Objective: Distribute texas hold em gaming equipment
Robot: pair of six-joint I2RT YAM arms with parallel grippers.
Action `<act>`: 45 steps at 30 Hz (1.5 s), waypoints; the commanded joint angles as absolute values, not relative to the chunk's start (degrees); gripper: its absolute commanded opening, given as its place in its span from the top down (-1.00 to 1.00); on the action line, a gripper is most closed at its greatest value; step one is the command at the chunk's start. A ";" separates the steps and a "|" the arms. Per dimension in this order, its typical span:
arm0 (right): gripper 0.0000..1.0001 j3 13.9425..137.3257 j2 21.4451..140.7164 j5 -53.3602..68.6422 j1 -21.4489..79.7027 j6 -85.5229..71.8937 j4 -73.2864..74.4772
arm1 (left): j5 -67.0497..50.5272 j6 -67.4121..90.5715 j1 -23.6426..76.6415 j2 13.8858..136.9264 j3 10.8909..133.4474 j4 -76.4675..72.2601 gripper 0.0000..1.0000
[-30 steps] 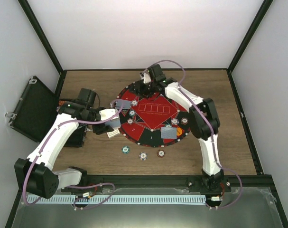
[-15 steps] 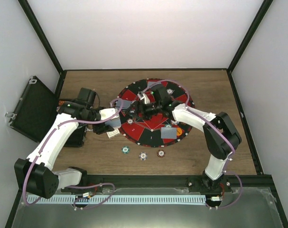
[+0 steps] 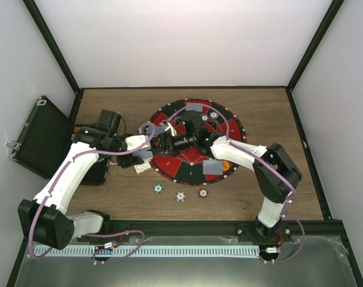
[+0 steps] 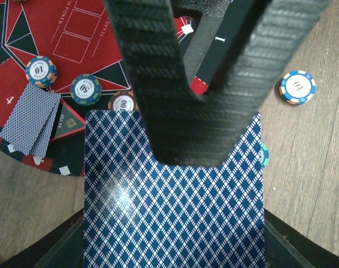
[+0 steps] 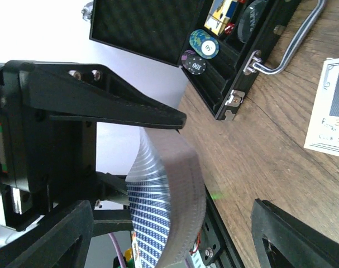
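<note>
My left gripper (image 3: pixel 143 149) is shut on a deck of playing cards (image 4: pixel 175 218) with blue diamond backs, held just off the left rim of the round mat (image 3: pixel 187 170). My right gripper (image 3: pixel 162 142) is open and reaches across the mat to that deck. In the right wrist view the bowed deck (image 5: pixel 169 195) lies between the right fingers (image 5: pixel 52 234). Dealt cards lie on the mat at the far side (image 3: pixel 194 107), the near right (image 3: pixel 212 168) and the left (image 4: pixel 30 120). Chips marked 10 (image 4: pixel 41 71), 50 (image 4: pixel 85 89) and 100 (image 4: pixel 123 103) sit on the mat.
Three chips (image 3: pixel 159 188), (image 3: pixel 180 195), (image 3: pixel 203 192) lie on the wood in front of the mat. The open black case (image 3: pixel 40 136) stands at the left, with chips in its tray (image 5: pixel 205 47). A white leaflet (image 3: pixel 143 169) lies beside the mat.
My right arm has swung from the far side of the mat leftward across it to the deck in my left gripper. The left arm has held still.
</note>
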State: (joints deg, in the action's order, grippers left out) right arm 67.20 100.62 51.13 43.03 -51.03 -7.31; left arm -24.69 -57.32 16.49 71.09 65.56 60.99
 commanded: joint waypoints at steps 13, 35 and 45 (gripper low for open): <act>-0.48 74.19 108.69 54.29 46.05 -53.46 -11.18 | -26.54 -57.53 16.39 71.27 67.45 60.80 0.91; -0.12 68.50 108.96 53.01 41.01 -53.22 -11.68 | -26.54 -57.82 16.41 70.75 67.60 61.35 0.91; 0.07 67.16 105.94 52.11 39.42 -51.12 -8.70 | -26.29 -57.83 16.39 70.94 67.59 61.20 0.91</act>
